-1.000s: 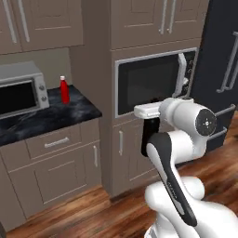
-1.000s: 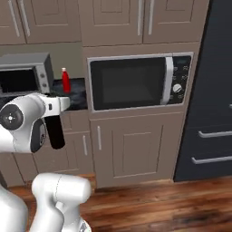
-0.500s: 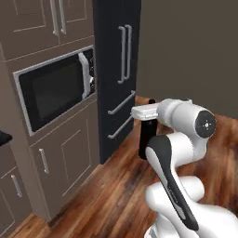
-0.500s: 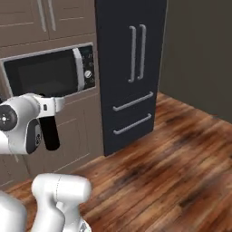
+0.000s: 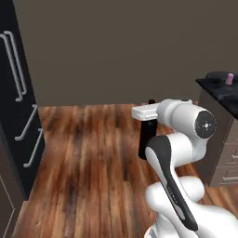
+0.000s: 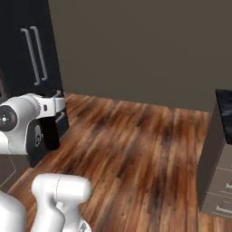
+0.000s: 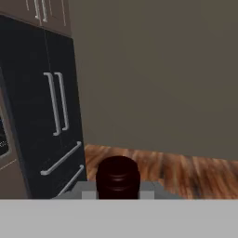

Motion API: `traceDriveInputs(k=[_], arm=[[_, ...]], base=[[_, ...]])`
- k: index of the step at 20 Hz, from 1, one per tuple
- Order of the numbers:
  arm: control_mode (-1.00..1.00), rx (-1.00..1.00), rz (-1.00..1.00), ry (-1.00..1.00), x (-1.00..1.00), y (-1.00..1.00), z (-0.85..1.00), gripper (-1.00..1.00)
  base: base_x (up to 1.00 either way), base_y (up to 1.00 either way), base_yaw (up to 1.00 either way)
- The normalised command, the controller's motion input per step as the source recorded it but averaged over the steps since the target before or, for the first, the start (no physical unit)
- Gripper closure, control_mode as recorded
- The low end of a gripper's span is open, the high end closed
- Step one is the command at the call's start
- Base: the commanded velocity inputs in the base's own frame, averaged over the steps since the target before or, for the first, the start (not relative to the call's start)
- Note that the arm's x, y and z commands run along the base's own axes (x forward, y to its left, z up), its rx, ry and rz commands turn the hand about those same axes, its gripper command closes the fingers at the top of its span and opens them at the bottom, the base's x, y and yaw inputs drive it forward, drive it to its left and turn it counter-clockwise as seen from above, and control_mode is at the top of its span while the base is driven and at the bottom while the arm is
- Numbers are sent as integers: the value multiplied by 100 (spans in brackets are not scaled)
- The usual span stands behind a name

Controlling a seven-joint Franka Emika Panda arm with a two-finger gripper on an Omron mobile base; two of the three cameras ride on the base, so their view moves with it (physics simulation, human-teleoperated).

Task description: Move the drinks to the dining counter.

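Base swung past microwave and fridge [image 6: 31,50]; gripper [image 5: 148,139] clamped on wine bottle [image 7: 117,177]; pink can [image 5: 229,78] already on counter [image 5: 218,88] far right.

Wine bottle [image 7: 117,178]: very dark, near-black with a maroon tint. Can [image 5: 229,78]: pink-purple. Counter [image 5: 218,89]: black marble, pale veining, over grey-brown drawer fronts [image 6: 222,183]. Refrigerator [image 7: 44,111]: black with silver handles. Floor [image 6: 136,149]: streaked reddish-brown wood planks. Wall [image 5: 121,46]: plain taupe.
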Motion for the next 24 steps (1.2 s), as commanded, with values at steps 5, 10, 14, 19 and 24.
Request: traceDriveInputs(k=[5, 10, 14, 19, 24], arm=[[100, 0, 0, 0, 0, 0, 0, 100], [100, 0, 0, 0, 0, 0, 0, 100], [100, 0, 0, 0, 0, 0, 0, 100], [100, 0, 0, 0, 0, 0, 0, 100], [100, 0, 0, 0, 0, 0, 0, 100]], base=[[38, 5, -77], [51, 19, -72], [69, 39, -65], [92, 58, -54], [99, 77, -48]])
